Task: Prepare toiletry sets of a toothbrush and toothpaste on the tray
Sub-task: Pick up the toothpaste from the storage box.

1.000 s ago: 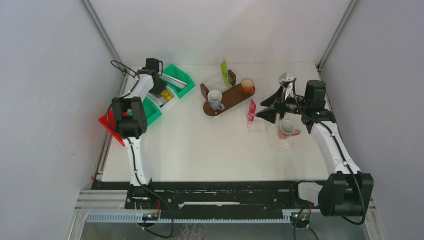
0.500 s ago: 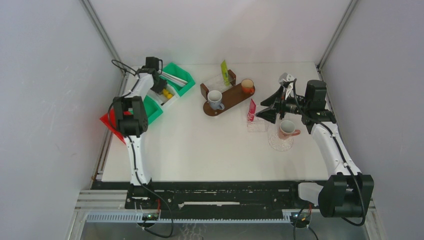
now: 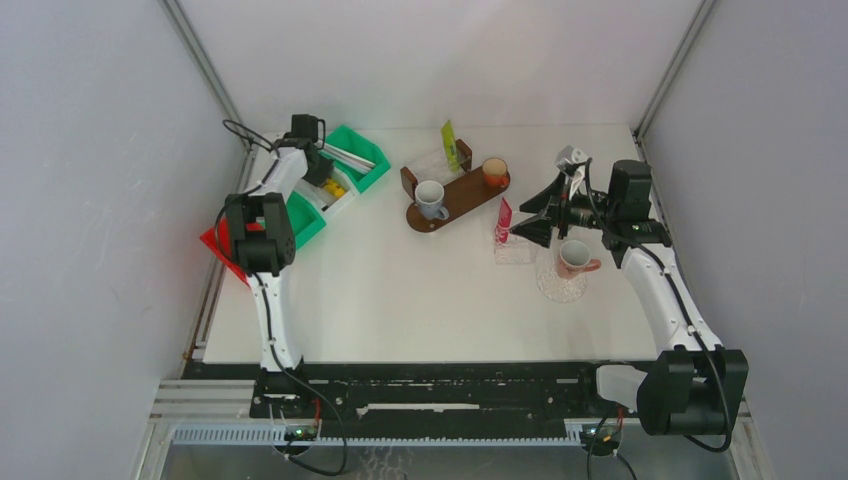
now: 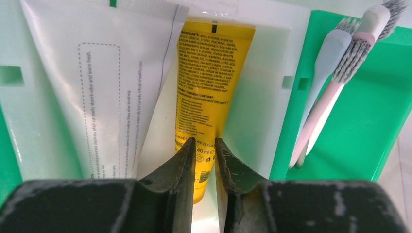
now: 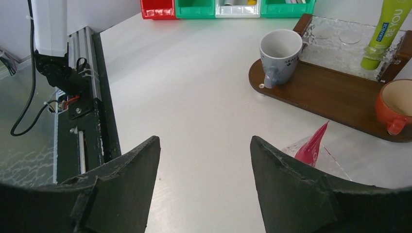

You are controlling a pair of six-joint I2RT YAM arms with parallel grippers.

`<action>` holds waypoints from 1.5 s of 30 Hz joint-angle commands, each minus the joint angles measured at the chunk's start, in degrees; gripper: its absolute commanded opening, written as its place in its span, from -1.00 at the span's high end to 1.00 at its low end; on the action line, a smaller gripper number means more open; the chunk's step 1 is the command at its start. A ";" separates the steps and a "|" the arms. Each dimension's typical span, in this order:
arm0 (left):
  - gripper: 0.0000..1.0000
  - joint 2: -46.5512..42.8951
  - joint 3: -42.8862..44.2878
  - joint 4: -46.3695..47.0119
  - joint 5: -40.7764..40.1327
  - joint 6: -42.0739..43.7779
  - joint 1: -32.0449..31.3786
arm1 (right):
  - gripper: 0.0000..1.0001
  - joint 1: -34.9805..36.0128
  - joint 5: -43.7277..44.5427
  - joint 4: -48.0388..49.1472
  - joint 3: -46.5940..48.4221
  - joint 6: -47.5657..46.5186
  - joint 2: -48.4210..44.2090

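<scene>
Two grippers observed, one at bin, one over table.
Left gripper (image 4: 205, 145): jaws nearly together above yellow tube (image 4: 209, 82) in white bin (image 4: 252, 111); clamping cannot be confirmed. Right gripper (image 5: 204, 150): jaws wide apart, empty, near red tube (image 5: 313, 145).

My left hand (image 4: 204, 141) is dark and matt, scuffed with pale scratches, beside a glossy yellow tube (image 4: 209, 87) of plastic, a smooth white printed tube (image 4: 102, 82) and a shiny green plastic bin (image 4: 374, 121) with matt-handled, bristly toothbrushes (image 4: 318, 116). Past my matt black right hand (image 5: 204, 141) I see a smooth matt white worktop (image 5: 194, 87), a satin dark wooden tray (image 5: 335, 99), a pebbled clear glass dish (image 5: 340, 43), and a glazed grey mug (image 5: 281, 51) and orange cup (image 5: 396, 104).
</scene>
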 commanded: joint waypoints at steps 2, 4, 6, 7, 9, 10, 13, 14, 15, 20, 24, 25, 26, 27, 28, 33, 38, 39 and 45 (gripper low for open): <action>0.41 -3.57 -1.24 -0.18 -1.89 2.04 0.27 | -0.52 0.40 -0.31 1.19 1.95 -0.66 -1.32; 0.28 -3.28 -1.03 -0.10 -1.59 2.27 0.33 | -0.52 0.30 -0.26 1.11 1.95 -0.70 -1.39; 0.18 -2.95 -0.86 -0.17 -1.15 2.31 0.29 | -0.52 0.35 -0.29 1.11 1.95 -0.64 -1.41; 0.16 -2.79 -0.95 -0.23 -0.81 2.32 0.32 | -0.52 0.32 -0.35 1.11 1.95 -0.64 -1.43; 0.15 -2.41 -1.28 -0.28 0.75 2.23 0.32 | -0.52 0.36 -0.31 1.17 1.95 -0.68 -1.39; 0.15 -2.25 -1.41 -0.28 1.29 2.37 0.42 | -0.52 0.42 -0.32 1.20 1.95 -0.67 -1.42; 0.15 -2.34 -2.21 -0.28 1.46 2.56 0.63 | -0.52 0.48 -0.37 1.17 1.95 -0.68 -1.43; 0.15 -2.35 -2.63 -0.16 1.80 2.43 0.77 | -0.52 0.52 -0.38 1.20 1.95 -0.66 -1.39; 0.15 -2.20 -3.04 0.09 2.47 2.17 0.92 | -0.52 0.56 -0.37 1.16 1.95 -0.64 -1.42; 0.18 -1.00 -3.54 -0.27 3.48 1.41 1.71 | -0.52 0.76 -0.44 1.28 1.95 -0.59 -1.65; 0.21 0.07 -2.67 -1.77 3.52 1.12 1.68 | -0.52 0.79 -0.39 1.31 1.95 -0.60 -1.86; 0.21 0.80 -1.93 -2.30 3.86 1.01 1.71 | -0.52 0.80 -0.46 1.29 1.95 -0.52 -1.87; 0.22 1.52 -1.03 -3.16 4.12 0.87 1.69 | -0.52 0.78 -0.40 1.32 1.95 -0.54 -1.94; 0.21 2.14 -0.15 -4.47 3.94 0.87 1.69 | -0.52 0.80 -0.49 1.29 1.95 -0.49 -1.95; 0.21 2.39 0.29 -5.13 3.46 0.83 1.74 | -0.52 0.81 -0.56 1.31 1.95 -0.49 -1.96; 0.23 2.71 0.62 -6.32 2.21 0.61 1.85 | -0.52 0.95 -0.64 1.42 1.95 -0.34 -2.09; 0.63 1.71 -0.46 -5.53 1.86 0.50 1.85 | -0.52 0.89 -0.85 1.53 1.95 -0.12 -2.48; 0.72 1.53 -0.59 -5.32 1.94 0.70 1.84 | -0.52 0.82 -0.89 1.53 1.95 -0.11 -2.46; 0.99 -1.27 -2.48 -2.12 1.31 2.73 1.44 | -0.52 0.83 -0.92 1.56 1.95 -0.15 -2.37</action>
